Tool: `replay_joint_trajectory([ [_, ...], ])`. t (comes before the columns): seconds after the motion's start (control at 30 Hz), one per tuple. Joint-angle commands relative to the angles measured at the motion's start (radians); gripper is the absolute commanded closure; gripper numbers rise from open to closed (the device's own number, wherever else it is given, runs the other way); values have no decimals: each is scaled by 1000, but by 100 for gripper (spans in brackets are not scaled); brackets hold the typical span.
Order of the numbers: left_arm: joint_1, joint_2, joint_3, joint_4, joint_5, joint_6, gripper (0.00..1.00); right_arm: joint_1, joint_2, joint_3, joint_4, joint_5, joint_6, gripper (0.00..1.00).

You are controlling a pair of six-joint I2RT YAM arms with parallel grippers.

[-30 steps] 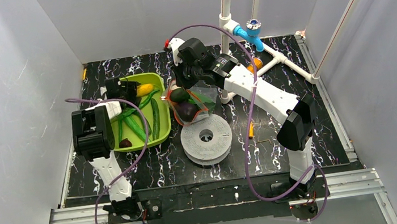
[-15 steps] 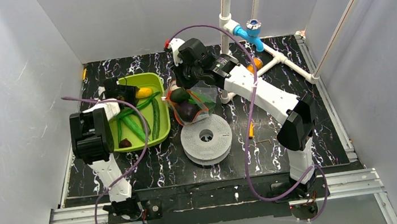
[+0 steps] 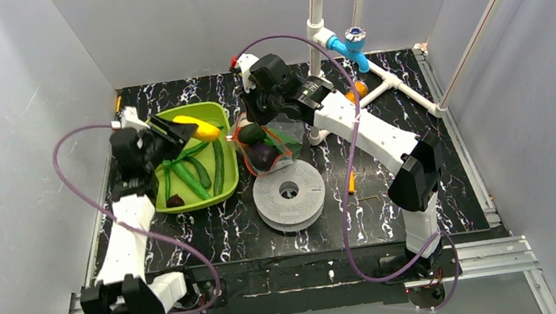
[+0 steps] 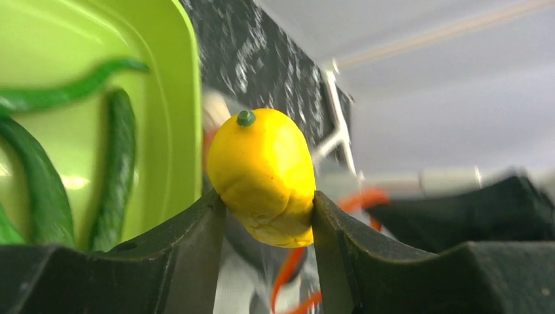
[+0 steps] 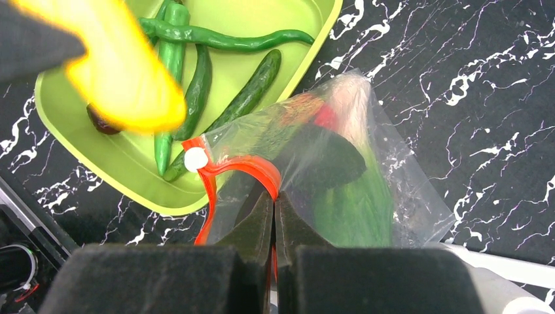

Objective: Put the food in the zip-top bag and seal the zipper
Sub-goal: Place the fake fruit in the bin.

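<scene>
My left gripper point(image 3: 178, 129) is shut on the yellow piece point(image 3: 198, 127) and holds it over the back of the green tray point(image 3: 185, 204). In the left wrist view the yellow piece point(image 4: 265, 173) sits squeezed between both fingers of the left gripper point(image 4: 268, 216). My right gripper point(image 3: 259, 123) is shut on the orange-red zipper point(image 5: 242, 167) and holds the mouth of the clear zip-top bag point(image 3: 279, 142) open. The bag point(image 5: 366, 183) holds a purple eggplant point(image 3: 261, 155) and green pieces. Long green peppers point(image 3: 216, 164) lie in the tray.
A white perforated disc point(image 3: 289, 194) lies just in front of the bag. White pipes with a blue valve point(image 3: 349, 44) and an orange fitting point(image 3: 358, 87) stand at the back right. A small yellow-orange stick point(image 3: 351, 182) lies right of the disc. A small dark piece point(image 3: 175, 201) lies in the tray.
My left arm has swung out and stretched, and its gripper has lifted the yellow piece off the tray. The right arm and the bag have not moved.
</scene>
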Motion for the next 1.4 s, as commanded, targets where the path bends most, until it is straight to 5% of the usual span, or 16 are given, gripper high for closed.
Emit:
replay_joint_trajectory([
  [0.0,-8,-194,-236,138,280,-102,93,6,-52,1,81,-17,25,99],
  [0.2,-90,-423,-300,170,293,-147,91,5,-45,2,85,-82,80,99],
  [0.47,-368,-372,-260,126,55,-30,89,5,-52,13,86,-103,113,99],
  [1.0,-454,-134,-308,437,-199,45,86,5,-55,23,85,-126,126,99],
  [1.37,-571,-98,-351,488,-324,108,77,5,-26,81,80,-142,128,99],
])
